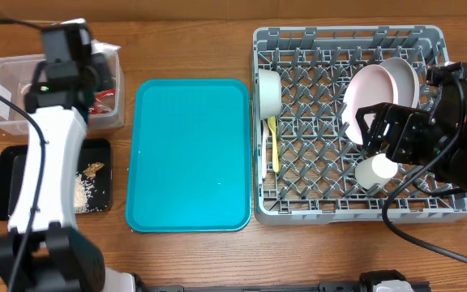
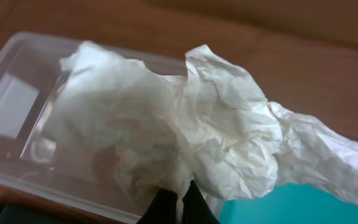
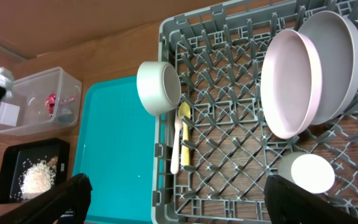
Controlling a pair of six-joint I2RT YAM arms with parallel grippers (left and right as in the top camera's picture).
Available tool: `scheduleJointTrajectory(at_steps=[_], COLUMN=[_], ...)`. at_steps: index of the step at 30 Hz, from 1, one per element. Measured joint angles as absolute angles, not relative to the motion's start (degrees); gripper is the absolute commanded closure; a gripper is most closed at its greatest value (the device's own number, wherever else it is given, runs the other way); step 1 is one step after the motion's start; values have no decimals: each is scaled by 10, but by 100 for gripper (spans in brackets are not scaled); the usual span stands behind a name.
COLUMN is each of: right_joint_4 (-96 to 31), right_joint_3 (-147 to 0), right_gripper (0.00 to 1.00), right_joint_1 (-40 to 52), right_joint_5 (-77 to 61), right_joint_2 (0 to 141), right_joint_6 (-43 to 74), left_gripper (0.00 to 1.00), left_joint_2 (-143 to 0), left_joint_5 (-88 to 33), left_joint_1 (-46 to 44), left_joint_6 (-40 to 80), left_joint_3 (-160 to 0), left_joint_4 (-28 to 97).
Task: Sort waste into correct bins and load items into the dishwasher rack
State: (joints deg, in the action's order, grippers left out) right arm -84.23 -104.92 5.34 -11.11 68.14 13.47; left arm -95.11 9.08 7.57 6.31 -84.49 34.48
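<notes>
napkin [image 2: 229, 137] over clear tub [image 2: 8, 74] (teal tray [image 2: 303, 206] beside)

Crumpled white napkin [image 2: 229, 137] over clear tub [image 2: 17, 93], red wrapper [image 3: 50, 102] inside; rice [image 3: 36, 177] and brown lump [image 1: 94, 168] in black tray [image 3: 5, 162]. In grey rack [image 3: 229, 37]: pink plate [image 3: 291, 81] and grey plate [image 3: 344, 56] on edge, bowl [image 3: 159, 87], cup [image 3: 311, 173], fork [image 3: 176, 146], spoon [image 3: 185, 134].

The serving tray [image 1: 189, 154] lies mid-worktop [image 1: 185, 49]. Left of it: tub [image 1: 6, 81] behind, shallow tray [image 1: 10, 170] in front, holding rice [image 1: 83, 193]. Right of it: the rack [image 1: 298, 34], holding 2 plates [image 1: 371, 89], bowl [image 1: 268, 91], cup [image 1: 375, 172].
</notes>
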Motion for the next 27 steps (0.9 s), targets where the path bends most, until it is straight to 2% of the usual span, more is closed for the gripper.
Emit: scheduleJointTrajectory(at_steps=[1, 2, 3, 4, 5, 10, 14, 21, 23, 24, 27], right_joint_4=[-842, -842, -842, -842, -842, -843, -839, -791, -780, -780, -780], right_joint_3=[-1049, -1049, -1049, -1049, -1049, -1049, -1049, -1049, -1049, -1049, -1049], right_gripper=[7, 7, 7, 7, 7, 7, 5, 0, 0, 0, 0], right_joint_1=[53, 53, 53, 53, 53, 53, 53, 53, 53, 53, 53], right_joint_5=[-111, -111, -111, -111, -111, -111, -111, -114, -115, -116, -116], right_joint_2=[681, 681, 681, 681, 681, 681, 681, 658, 639, 632, 603], right_joint_6=[135, 135, 135, 135, 135, 135, 135, 135, 134, 134, 130], left_gripper=[83, 52, 17, 4, 0, 0, 8, 13, 10, 0, 0], left_joint_2=[-969, -986, -1002, -1017, -1027, -1033, -1014, -860, -799, -767, -689], left_joint_5=[88, 83, 77, 66, 55, 4, -70, -203, -215, -217, -188], left_joint_1=[95, 110, 123, 133, 139, 142, 142, 107, 81, 66, 17], left_joint_6=[60, 58, 57, 53, 51, 49, 34, -3, -20, -28, -39], left_joint_3=[-845, -845, -843, -842, -839, -842, -890, -998, -1006, -1007, -1008], left_joint_4=[342, 342, 343, 343, 344, 374, 462, 631, 660, 674, 703])
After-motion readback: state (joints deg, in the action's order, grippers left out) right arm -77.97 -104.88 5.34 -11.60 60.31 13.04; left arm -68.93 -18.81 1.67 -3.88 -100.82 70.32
